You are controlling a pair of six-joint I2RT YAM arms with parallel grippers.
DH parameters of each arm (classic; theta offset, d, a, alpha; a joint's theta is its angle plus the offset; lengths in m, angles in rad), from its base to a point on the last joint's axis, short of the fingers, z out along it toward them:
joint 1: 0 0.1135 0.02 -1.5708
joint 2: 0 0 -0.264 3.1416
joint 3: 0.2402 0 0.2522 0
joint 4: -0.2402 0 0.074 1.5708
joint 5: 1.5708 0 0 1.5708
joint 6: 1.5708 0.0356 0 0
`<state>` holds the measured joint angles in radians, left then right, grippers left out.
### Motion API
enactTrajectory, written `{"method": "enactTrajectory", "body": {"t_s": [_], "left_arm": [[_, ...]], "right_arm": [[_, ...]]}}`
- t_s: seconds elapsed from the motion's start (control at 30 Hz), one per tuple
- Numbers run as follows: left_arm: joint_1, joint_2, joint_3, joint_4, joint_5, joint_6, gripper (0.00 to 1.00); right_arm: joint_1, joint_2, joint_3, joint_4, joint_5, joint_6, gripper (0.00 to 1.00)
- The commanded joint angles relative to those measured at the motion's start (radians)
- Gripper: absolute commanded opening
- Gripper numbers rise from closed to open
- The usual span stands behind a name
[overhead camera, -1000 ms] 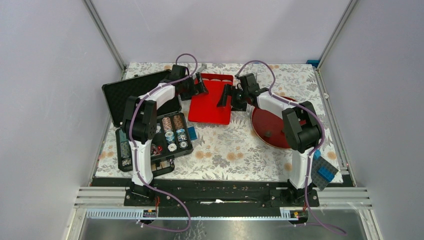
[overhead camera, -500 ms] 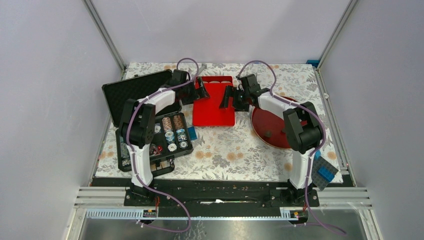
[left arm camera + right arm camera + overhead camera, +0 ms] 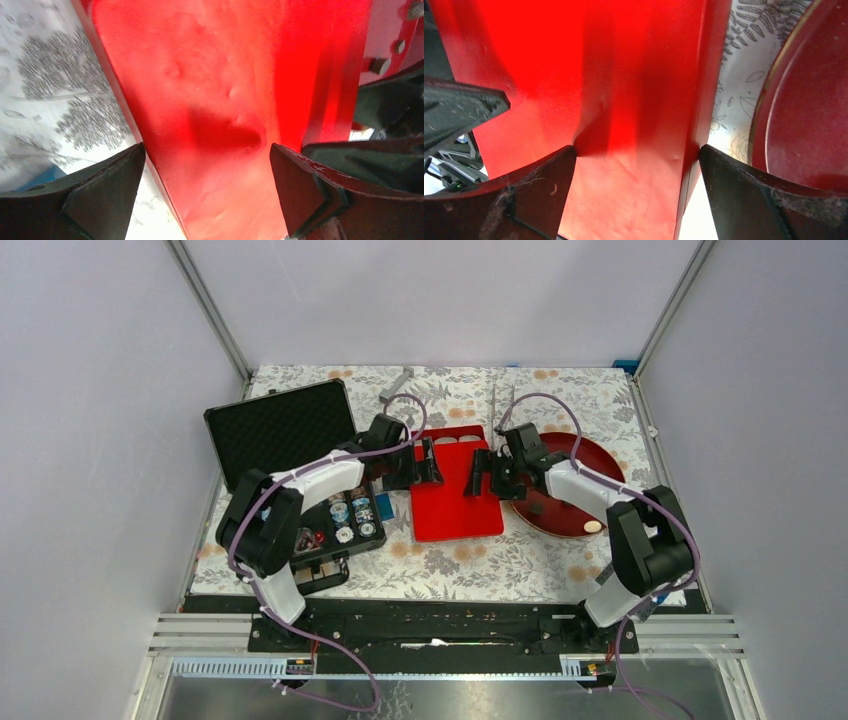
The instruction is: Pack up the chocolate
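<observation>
Chocolate pieces (image 3: 537, 507) lie on the dark red round plate (image 3: 560, 522) to the right of the right gripper (image 3: 478, 473): a dark brown one just to its right and nearer the arm bases, and a pale tan piece (image 3: 593, 527) farther right, by the plate's near rim. The right gripper's jaws stand wide apart and straddle the right edge of the flat rectangular red box (image 3: 455, 508). In the right wrist view one finger (image 3: 524, 200) is over the red surface and the other is just outside the edge, above the flower-patterned worktop (image 3: 450, 552). The left gripper (image 3: 428, 464) is also spread wide at the box's left edge, facing the right gripper across the red surface. In the left wrist view its outer finger (image 3: 95, 200) is over the worktop and its inner one over the box. Whether any fingertip presses on the box cannot be told. Beyond both grippers, at the far end of the box, two pale round cups (image 3: 450, 438) show. Left of the left gripper sits an open black case (image 3: 330, 540) with rows of round chips, its foam-lined lid (image 3: 280, 430) leaning back, and a small blue block (image 3: 385, 508) lies just beside the case. A thin metal tool (image 3: 497, 405) rests on the worktop beyond the right gripper.
</observation>
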<state>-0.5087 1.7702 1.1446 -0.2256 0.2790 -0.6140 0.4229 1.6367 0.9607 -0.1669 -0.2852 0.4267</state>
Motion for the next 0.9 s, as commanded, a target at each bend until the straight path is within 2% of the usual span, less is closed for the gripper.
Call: {"method": "enactTrajectory", "body": {"t_s": [0.0, 0.27, 0.43, 0.6, 0.73, 0.87], "left_arm": [[-0.049, -0.092, -0.033, 0.056, 0.031, -0.068, 0.97], [-0.049, -0.064, -0.008, 0.024, -0.02, -0.045, 0.98], [-0.05, -0.043, 0.026, 0.006, -0.028, -0.031, 0.98], [-0.048, -0.038, 0.06, -0.021, -0.043, -0.011, 0.98], [-0.048, -0.037, 0.067, -0.03, -0.045, -0.007, 0.99], [-0.048, -0.037, 0.062, -0.029, -0.049, -0.007, 0.99]], "right_arm": [[0.014, -0.095, 0.037, 0.014, -0.003, -0.038, 1.0], [0.015, -0.203, 0.107, -0.169, 0.211, -0.088, 1.0], [0.016, -0.329, 0.105, -0.244, 0.23, -0.102, 0.99], [0.063, -0.584, -0.042, -0.268, 0.235, -0.028, 1.0], [0.207, -0.761, -0.198, -0.291, 0.28, 0.11, 1.0], [0.303, -0.872, -0.362, -0.276, 0.281, 0.248, 1.0]]}}
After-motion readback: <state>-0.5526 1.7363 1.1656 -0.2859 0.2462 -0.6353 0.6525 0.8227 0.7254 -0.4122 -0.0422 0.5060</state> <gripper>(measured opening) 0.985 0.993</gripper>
